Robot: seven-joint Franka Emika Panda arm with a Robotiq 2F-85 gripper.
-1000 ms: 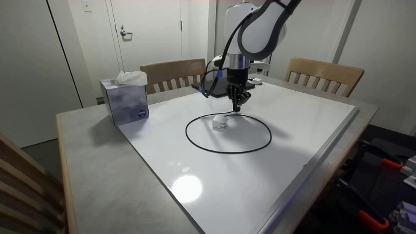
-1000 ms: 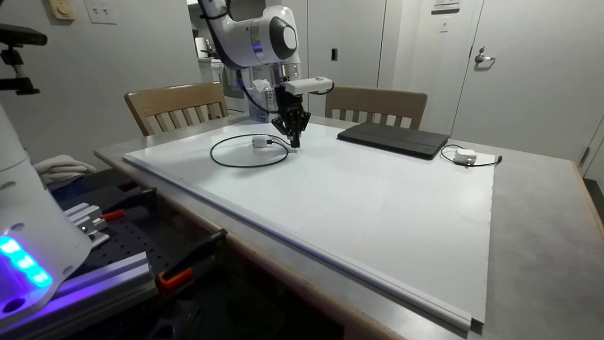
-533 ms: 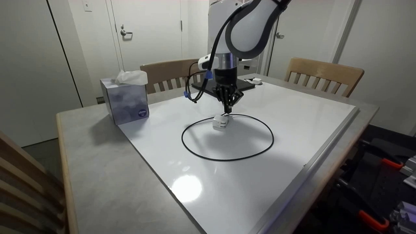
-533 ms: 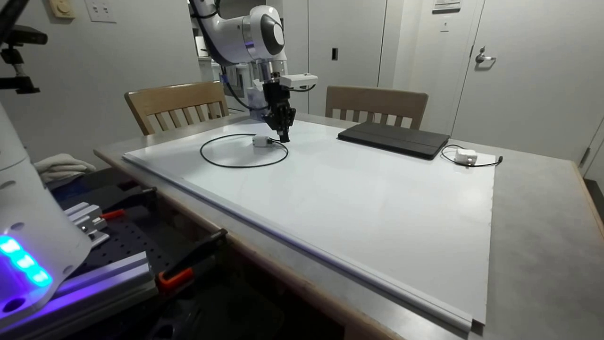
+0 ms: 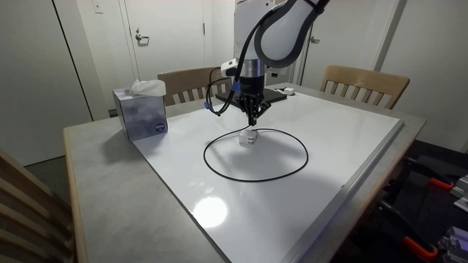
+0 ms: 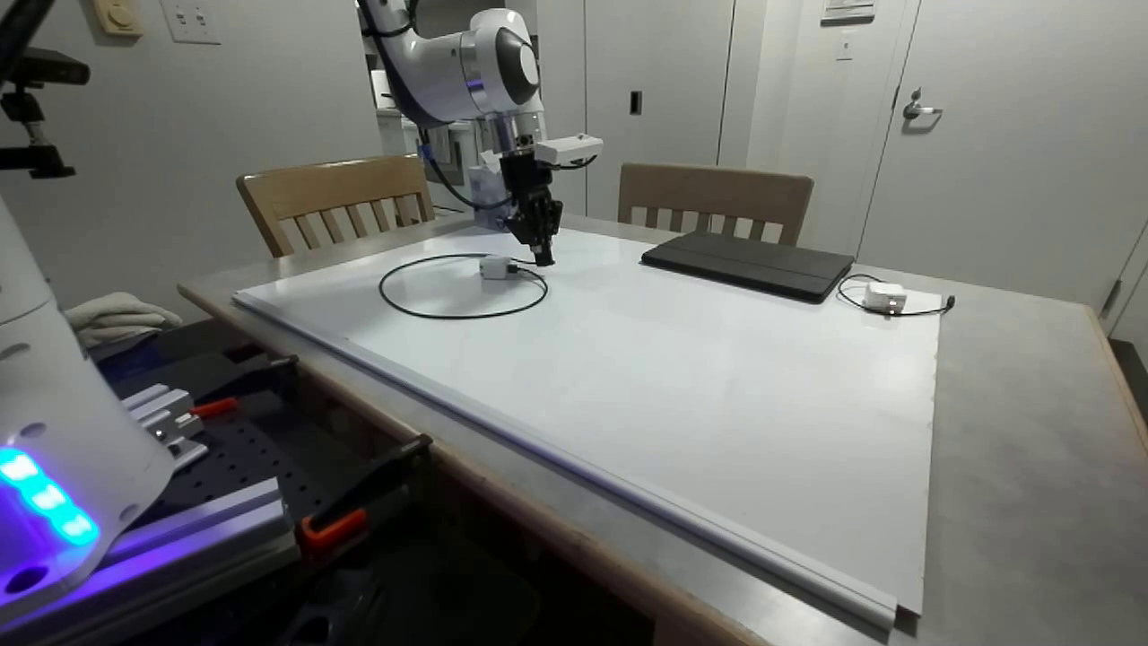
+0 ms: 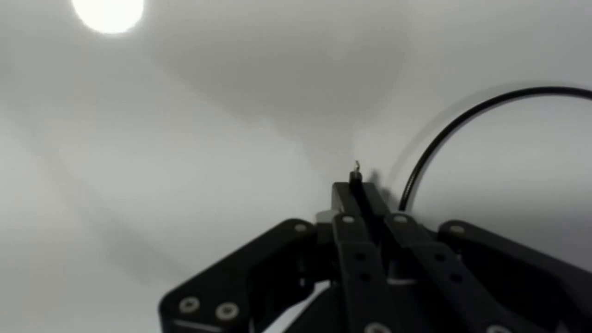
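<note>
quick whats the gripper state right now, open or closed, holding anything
Gripper: closed, holding the black cable near one end, with the tip poking out between the fingers.

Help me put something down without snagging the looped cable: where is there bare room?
Bare: the whiteboard between black folio case and silver rail; grey tabletop bordered by whiteboard, wooden chair and Kleenex box. Crowded: around the gripper pinching the black cable, with its loop and the white charger; also the second charger beside the case.
</note>
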